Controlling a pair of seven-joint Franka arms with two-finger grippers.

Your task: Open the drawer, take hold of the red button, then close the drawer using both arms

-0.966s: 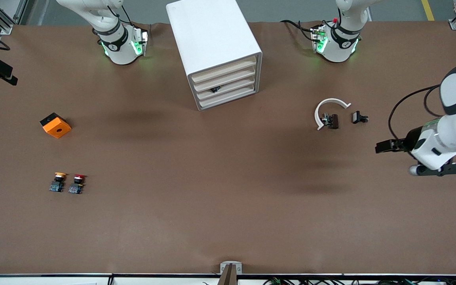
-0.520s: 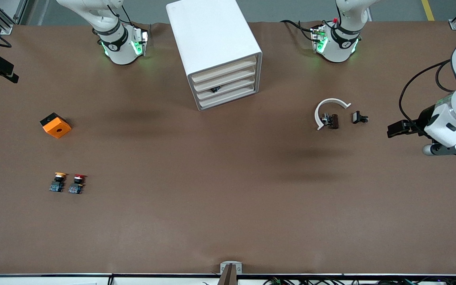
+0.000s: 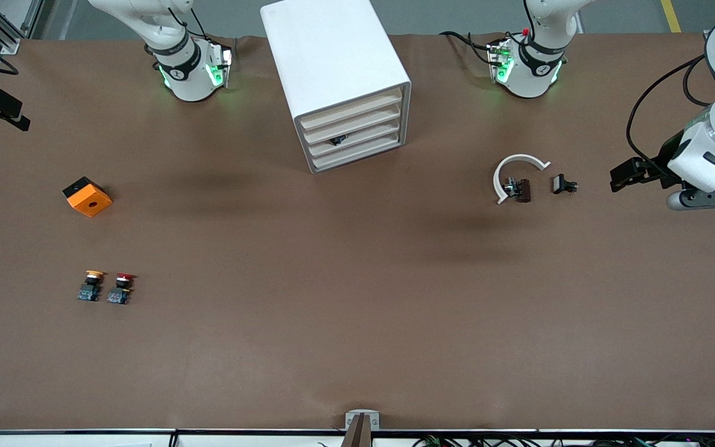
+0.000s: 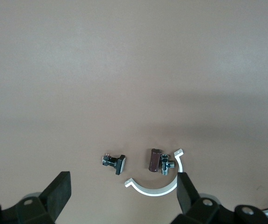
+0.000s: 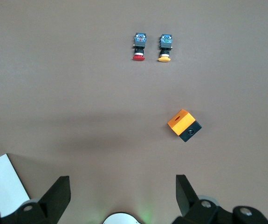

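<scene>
Red-capped button (image 3: 121,288) lies on its side on the brown mat at the right arm's end, just beside the yellow-capped button (image 3: 90,285). Orange cube (image 3: 87,196) nearer the arm. Left gripper (image 4: 122,198) high over the left arm's end, fingers apart, empty. Right gripper (image 5: 122,198) likewise spread, empty. Boxy white cabinet (image 3: 332,74), its drawer (image 3: 357,141) shut.

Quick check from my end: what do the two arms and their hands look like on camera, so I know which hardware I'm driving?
Both are white jointed arms with black joint rings. Their round bases glow green, the right arm and left arm alike. The left arm carries a looping black cable and a dark grey cap near its wrist. The left hand and right hand have black, blocky two-finger jaws.
</scene>
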